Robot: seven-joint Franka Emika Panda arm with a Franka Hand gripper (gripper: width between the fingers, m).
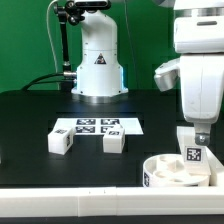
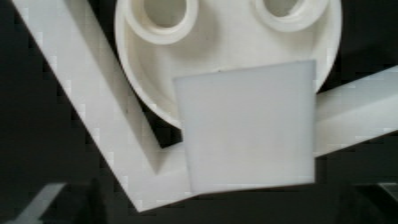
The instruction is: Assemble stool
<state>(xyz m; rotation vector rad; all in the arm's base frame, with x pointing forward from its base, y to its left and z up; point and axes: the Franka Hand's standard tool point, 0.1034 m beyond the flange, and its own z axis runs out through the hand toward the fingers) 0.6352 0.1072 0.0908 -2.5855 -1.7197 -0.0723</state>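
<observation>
Closest to the wrist camera is a plain white block leg (image 2: 249,125), blurred and filling the middle of that view. Behind it lies the round seat disc (image 2: 228,45), with two oval recesses showing. A white rail (image 2: 80,110) runs alongside the disc and bends into a corner under the block.

In the exterior view the same leg (image 1: 194,155) stands upright inside the seat disc (image 1: 172,172), its black-and-white tag facing the camera. The disc sits at the front of the dark tabletop (image 1: 30,115), toward the exterior view's right, just behind the rail (image 1: 70,195) along the front edge. A tag also shows on the disc's rim.

The hand (image 1: 197,138) hangs straight above this leg under the bulky white arm (image 1: 200,70). Its jaws are spread wide, and nothing is gripped. Whether the fingertips touch the top of the leg cannot be told.

Two more legs lie loose on the tabletop well apart from the disc. One (image 1: 60,142) is toward the exterior view's left and the other (image 1: 113,143) is nearer the middle. Both are at the front edge of the marker board (image 1: 98,126). The robot's base (image 1: 98,60) stands behind the board
</observation>
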